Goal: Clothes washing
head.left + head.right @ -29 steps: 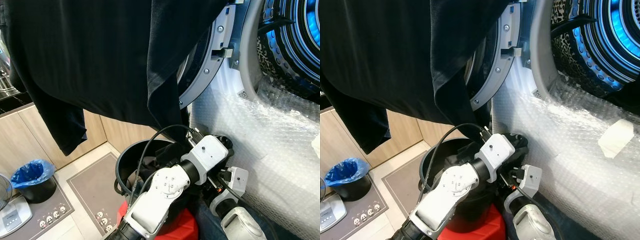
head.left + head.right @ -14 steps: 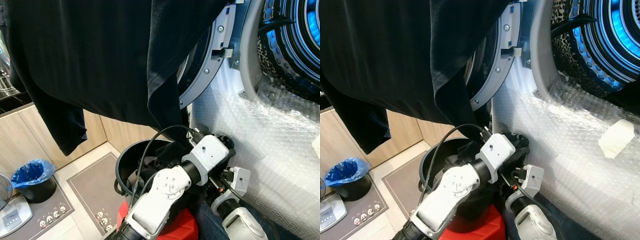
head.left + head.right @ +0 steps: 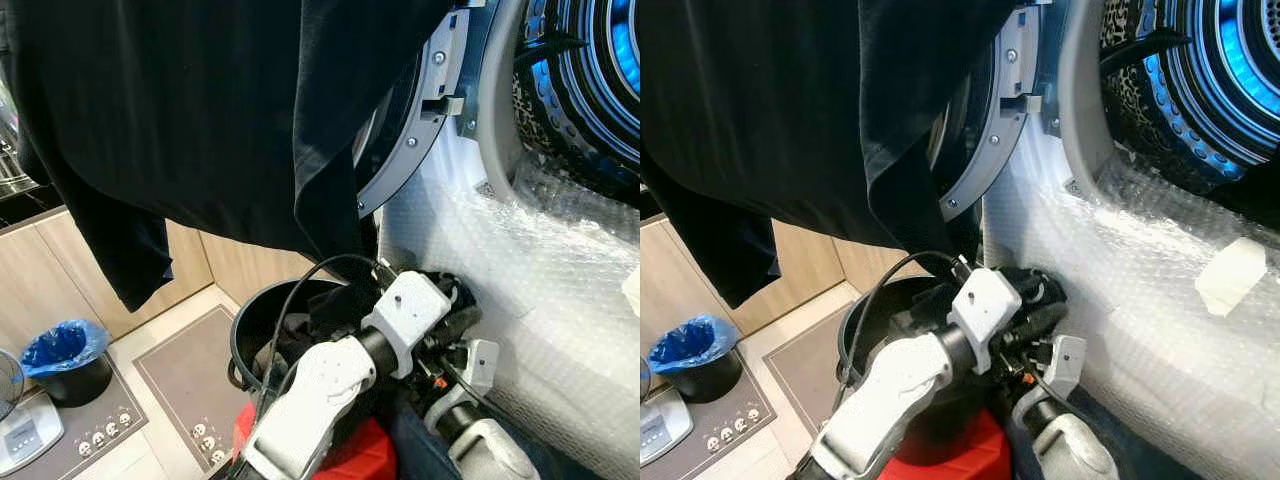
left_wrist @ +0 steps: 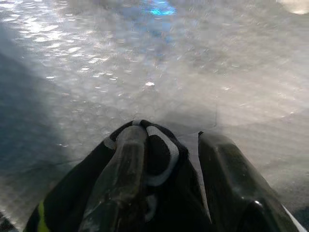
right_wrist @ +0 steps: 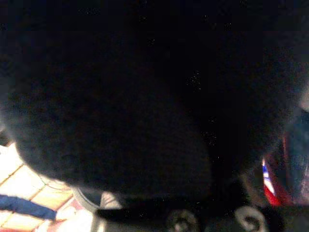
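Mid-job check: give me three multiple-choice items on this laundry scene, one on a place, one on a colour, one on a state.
1. Where is the small bin with the blue liner?
A. on the floor at the robot's left
B. inside the drum
C. on the washer

2. What colour is the hanging garment?
A. white
B. black
C. red

3. The washing machine door is:
A. shut
B. removed
C. open

Answers:
1. A: the bin with the blue liner stands on the floor by the cabinets.
2. B: the hanging garment is black.
3. C: the washing machine door is swung out, leaving the blue-lit drum exposed.
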You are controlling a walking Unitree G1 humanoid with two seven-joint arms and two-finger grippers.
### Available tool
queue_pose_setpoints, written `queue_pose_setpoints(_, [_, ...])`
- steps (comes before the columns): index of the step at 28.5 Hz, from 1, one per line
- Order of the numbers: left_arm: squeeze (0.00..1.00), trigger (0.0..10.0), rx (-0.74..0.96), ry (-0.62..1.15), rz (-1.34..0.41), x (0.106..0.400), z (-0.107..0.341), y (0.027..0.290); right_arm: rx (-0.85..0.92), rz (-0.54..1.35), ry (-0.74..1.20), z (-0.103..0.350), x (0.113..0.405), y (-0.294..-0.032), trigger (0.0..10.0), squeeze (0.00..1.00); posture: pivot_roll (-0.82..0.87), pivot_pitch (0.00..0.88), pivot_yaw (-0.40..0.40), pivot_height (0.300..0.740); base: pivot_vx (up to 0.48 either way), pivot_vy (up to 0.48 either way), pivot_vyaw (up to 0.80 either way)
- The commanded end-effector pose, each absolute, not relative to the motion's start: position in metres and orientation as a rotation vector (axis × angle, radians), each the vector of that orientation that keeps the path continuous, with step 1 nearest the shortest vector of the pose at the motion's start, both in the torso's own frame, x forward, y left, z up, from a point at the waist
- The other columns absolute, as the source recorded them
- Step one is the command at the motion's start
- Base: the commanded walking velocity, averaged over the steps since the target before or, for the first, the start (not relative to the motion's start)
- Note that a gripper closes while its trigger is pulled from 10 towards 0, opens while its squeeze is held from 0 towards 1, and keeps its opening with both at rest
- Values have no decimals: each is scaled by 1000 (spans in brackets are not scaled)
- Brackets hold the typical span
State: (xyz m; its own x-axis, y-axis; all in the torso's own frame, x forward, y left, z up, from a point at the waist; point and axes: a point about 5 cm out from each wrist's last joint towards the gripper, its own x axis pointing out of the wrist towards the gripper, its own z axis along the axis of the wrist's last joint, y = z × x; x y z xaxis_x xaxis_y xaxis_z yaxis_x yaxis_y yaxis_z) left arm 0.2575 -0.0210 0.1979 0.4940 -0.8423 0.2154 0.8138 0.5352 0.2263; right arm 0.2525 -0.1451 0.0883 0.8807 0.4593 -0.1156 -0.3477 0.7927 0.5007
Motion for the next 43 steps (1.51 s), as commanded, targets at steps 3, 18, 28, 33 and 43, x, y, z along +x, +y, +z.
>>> queue_pose_setpoints(3, [1000, 10000, 83, -294, -1121, 243, 197, -19, 472, 520, 191, 97, 254, -157, 0, 0, -98, 0, 21, 740, 0, 0, 0])
queue_pose_setpoints(18, [1000, 10000, 66, -134, -1235, 232, 208, 16, 282, 824, 253, 113, 255, -199, 0, 0, -83, 0, 13, 740, 0, 0, 0])
queue_pose_setpoints(28, [0, 10000, 116, -83, -1157, 234, 217, 51, 163, 1094, 347, 129, 243, -221, 0, 0, -65, 0, 6, 740, 0, 0, 0])
queue_pose_setpoints(33, [0, 10000, 178, -39, -1228, 226, 209, 67, 124, 1137, 365, 137, 242, -228, 0, 0, -69, 0, 8, 740, 0, 0, 0])
queue_pose_setpoints(43, [0, 10000, 466, 140, -1315, 213, 161, 90, 20, 1330, 381, 169, 230, -234, 0, 0, -76, 0, 13, 740, 0, 0, 0])
